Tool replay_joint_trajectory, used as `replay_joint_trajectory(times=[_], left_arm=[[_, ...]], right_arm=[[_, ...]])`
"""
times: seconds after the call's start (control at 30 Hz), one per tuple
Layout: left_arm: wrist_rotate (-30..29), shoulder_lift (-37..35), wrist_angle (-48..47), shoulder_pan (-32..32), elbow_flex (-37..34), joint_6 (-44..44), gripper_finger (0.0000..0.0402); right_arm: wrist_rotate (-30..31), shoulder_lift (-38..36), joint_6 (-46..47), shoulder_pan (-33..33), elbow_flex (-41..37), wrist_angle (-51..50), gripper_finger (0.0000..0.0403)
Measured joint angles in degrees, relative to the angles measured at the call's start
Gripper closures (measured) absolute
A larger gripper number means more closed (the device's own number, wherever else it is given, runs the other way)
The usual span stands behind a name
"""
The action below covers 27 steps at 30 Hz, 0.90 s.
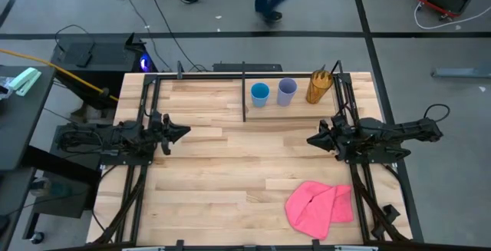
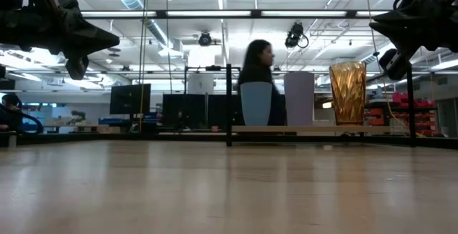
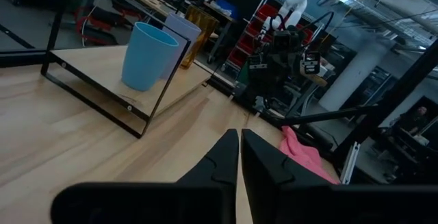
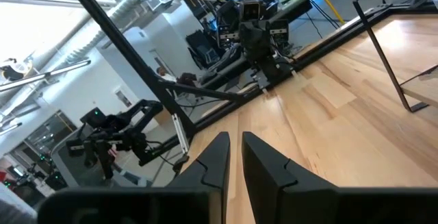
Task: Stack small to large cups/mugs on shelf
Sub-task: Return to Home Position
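We see the left gripper [image 1: 182,131] and the right gripper [image 1: 310,140] hanging above the wooden table [image 1: 230,166], tips pointing at each other, well apart. Each pair of jaws is drawn nearly together with only a thin slit, holding nothing. Between the two tips lies a wide stretch of bare planks.

Toward the table's near edge from the right jaws, a crumpled pink cloth [image 1: 321,203] lies flat near the black side rail.

Toward the far edge from both jaws stands the shelf [image 1: 299,113], bounded by a thin black divider post [image 1: 244,90]. On it, in a row outward from the post, stand the blue cup [image 1: 260,94], the lavender cup [image 1: 287,91] and the amber cup [image 1: 319,87], upright and apart.

Beyond the table, a person [image 2: 256,61] is on the grey floor.
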Motion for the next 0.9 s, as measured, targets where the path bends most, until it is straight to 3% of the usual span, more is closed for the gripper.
replay_joint_trajectory(times=[0.9], left_arm=[[0.0,0.0,0.0,0.0,0.0,-0.2,0.0369]], right_arm=[[0.0,0.0,0.0,0.0,0.0,0.0,0.0355]])
